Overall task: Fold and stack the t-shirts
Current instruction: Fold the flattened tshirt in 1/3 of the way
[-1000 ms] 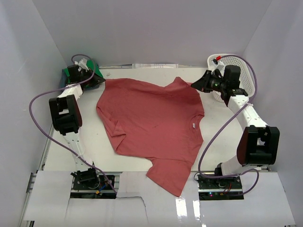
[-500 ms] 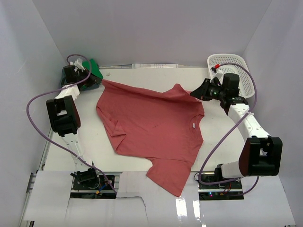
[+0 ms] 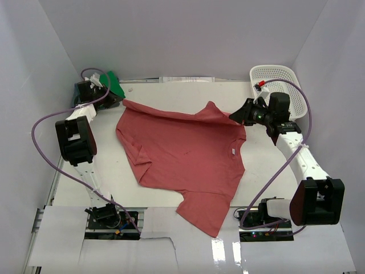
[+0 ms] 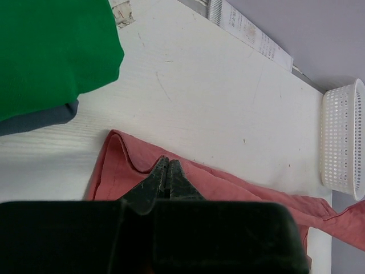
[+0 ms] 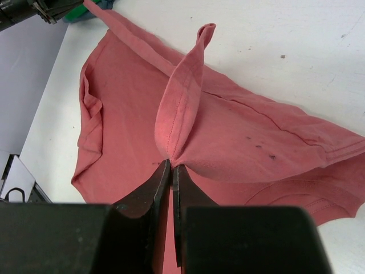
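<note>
The red shirt [image 3: 182,154] lies spread across the middle of the table [image 3: 262,165], its far edge lifted between the 2 grippers. The left gripper [image 3: 121,100] is clamped on the shirt's far-left corner, just beside the green shirt [image 4: 51,51], which sits folded on the blue-grey shirt [image 4: 40,120]. The right gripper [image 5: 171,165] pinches a raised fold at the far-right edge, near the basket [image 3: 274,67].

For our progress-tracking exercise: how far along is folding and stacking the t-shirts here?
Done: the green t-shirt looks folded on the blue-grey t-shirt in the far-left corner. In hand: the left end effector and right end effector each pinch the lifted far edge of the red t-shirt. Left: fold it and stack it.
</note>
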{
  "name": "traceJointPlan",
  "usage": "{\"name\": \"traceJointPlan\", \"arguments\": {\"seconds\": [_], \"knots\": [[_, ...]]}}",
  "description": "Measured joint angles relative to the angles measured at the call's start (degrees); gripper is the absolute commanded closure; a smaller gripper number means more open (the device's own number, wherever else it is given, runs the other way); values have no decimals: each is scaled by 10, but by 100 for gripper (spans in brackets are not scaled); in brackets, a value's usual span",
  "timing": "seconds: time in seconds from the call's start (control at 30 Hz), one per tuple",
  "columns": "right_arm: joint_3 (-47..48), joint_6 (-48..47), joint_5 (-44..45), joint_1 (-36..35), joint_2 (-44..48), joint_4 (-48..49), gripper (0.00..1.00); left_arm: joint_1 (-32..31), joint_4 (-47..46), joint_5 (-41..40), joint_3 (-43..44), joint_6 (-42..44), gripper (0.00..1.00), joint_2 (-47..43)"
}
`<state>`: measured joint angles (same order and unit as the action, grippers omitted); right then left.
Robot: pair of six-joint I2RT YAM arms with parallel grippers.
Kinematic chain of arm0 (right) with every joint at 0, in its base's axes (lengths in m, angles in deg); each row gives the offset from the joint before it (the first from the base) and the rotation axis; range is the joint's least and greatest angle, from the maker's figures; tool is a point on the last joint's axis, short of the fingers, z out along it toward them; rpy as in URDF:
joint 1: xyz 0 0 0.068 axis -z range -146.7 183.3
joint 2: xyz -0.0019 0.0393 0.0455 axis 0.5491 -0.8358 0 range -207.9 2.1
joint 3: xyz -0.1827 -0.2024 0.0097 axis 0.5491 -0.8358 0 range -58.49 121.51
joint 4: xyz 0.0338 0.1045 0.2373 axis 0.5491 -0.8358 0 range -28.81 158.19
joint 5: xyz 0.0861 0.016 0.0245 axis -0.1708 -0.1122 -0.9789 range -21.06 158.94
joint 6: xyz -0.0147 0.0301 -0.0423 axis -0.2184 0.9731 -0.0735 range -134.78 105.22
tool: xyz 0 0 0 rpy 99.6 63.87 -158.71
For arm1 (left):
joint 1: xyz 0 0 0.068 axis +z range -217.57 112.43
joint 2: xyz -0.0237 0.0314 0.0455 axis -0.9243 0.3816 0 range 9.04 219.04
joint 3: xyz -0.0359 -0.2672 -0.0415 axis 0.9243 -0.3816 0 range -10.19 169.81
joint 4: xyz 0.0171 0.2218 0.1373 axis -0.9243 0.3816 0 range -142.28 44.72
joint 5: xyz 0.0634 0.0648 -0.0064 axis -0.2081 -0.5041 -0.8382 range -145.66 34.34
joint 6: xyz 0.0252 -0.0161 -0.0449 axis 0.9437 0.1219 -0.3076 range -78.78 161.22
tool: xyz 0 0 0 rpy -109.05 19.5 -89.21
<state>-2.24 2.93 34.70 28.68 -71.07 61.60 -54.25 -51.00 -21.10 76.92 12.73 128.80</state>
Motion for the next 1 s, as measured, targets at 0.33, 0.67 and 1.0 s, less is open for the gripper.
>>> {"name": "traceJointPlan", "arguments": {"seconds": [0.33,0.67,1.0], "knots": [[-30,-2,6,-3,20,-11,92,1,10,-10,-25,2,100,-32],[-36,-3,11,-3,44,-16,92,4,13,-10,-27,2,100,-52],[-54,-3,11,-3,71,-37,92,5,13,-6,-42,1,100,-54]]}}
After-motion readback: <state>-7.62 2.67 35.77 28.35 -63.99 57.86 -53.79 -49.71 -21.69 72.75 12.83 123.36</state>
